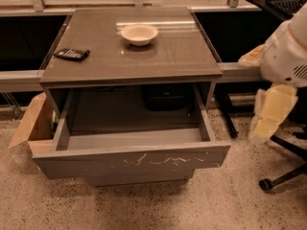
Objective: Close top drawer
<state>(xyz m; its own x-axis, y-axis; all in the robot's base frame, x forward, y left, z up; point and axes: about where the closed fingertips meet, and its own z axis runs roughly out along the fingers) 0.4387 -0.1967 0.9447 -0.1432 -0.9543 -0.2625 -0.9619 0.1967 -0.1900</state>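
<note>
The top drawer is pulled far out of the grey cabinet. Its flat grey front faces me and bears pale squiggly scratches across the middle. Inside it looks bare, with a dark object at the back of the cavity. My gripper hangs at the right, pale yellowish below the white arm housing. It is beside the drawer's right side, apart from it and not touching.
A cream bowl and a black calculator sit on the cabinet top. An open cardboard box stands at the left. Office chair legs are at the right. A plainer drawer front shows below.
</note>
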